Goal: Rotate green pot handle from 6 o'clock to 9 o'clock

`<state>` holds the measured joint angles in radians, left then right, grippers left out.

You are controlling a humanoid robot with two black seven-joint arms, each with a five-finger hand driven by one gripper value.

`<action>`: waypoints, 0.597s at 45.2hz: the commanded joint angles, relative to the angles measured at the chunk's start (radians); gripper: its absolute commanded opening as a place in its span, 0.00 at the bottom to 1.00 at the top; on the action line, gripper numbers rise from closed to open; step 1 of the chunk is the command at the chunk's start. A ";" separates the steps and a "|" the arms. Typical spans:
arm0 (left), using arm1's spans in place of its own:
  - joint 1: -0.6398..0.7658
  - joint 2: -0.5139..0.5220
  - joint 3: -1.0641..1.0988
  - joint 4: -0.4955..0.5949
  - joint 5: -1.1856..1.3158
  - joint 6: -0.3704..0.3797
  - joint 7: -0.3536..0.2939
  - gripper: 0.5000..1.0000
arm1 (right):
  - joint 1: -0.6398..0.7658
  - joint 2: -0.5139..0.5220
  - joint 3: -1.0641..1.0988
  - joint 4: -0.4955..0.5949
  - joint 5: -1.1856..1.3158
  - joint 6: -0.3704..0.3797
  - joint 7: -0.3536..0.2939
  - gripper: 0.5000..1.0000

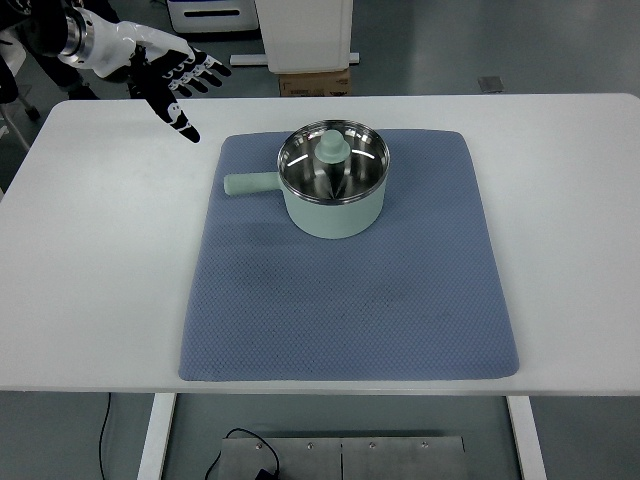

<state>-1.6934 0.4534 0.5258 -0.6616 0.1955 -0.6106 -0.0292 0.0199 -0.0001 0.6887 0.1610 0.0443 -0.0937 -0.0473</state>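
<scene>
Top view: green pot (333, 190) handle (250, 184) already points at 9 o'clock.
Looks basically done; left robot hand (178, 83) hangs clear with fingers spread, grasping nothing, probably just retreating.

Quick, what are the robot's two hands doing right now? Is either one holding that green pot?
Left hand: open, fingers spread, holding nothing, away from the green pot.
Right hand: not in view.

Left arm (85, 40) cut off top-left
</scene>
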 commanded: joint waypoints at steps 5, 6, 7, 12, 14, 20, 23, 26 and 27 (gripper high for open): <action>0.125 -0.002 -0.115 0.183 -0.186 0.000 0.002 1.00 | 0.000 0.000 0.000 0.000 0.000 0.000 0.000 1.00; 0.126 -0.002 -0.115 0.183 -0.186 0.000 0.002 1.00 | 0.000 0.000 0.000 0.000 0.000 0.000 0.000 1.00; 0.194 -0.010 -0.185 0.253 -0.267 0.000 0.003 1.00 | 0.000 0.000 0.000 0.000 0.000 0.000 0.000 1.00; 0.291 -0.010 -0.300 0.281 -0.363 0.000 0.003 1.00 | 0.000 0.000 0.000 0.000 0.000 0.000 -0.002 1.00; 0.326 -0.010 -0.348 0.286 -0.387 0.000 0.003 1.00 | 0.000 0.000 0.000 0.000 0.000 0.000 0.000 1.00; 0.431 -0.010 -0.522 0.287 -0.439 0.000 0.003 1.00 | 0.000 0.000 0.000 0.000 0.000 0.000 0.000 1.00; 0.469 -0.012 -0.595 0.287 -0.455 0.015 0.003 1.00 | 0.000 0.000 0.000 0.000 0.000 0.000 0.000 1.00; 0.560 -0.021 -0.774 0.287 -0.478 0.103 0.000 1.00 | 0.000 0.000 0.000 0.000 -0.001 0.000 0.000 1.00; 0.575 -0.025 -0.811 0.287 -0.481 0.112 -0.001 1.00 | 0.000 0.000 0.000 0.000 0.000 0.000 0.000 1.00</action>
<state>-1.1674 0.4388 -0.0580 -0.3734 -0.2542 -0.5379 -0.0273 0.0199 0.0002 0.6888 0.1613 0.0442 -0.0935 -0.0479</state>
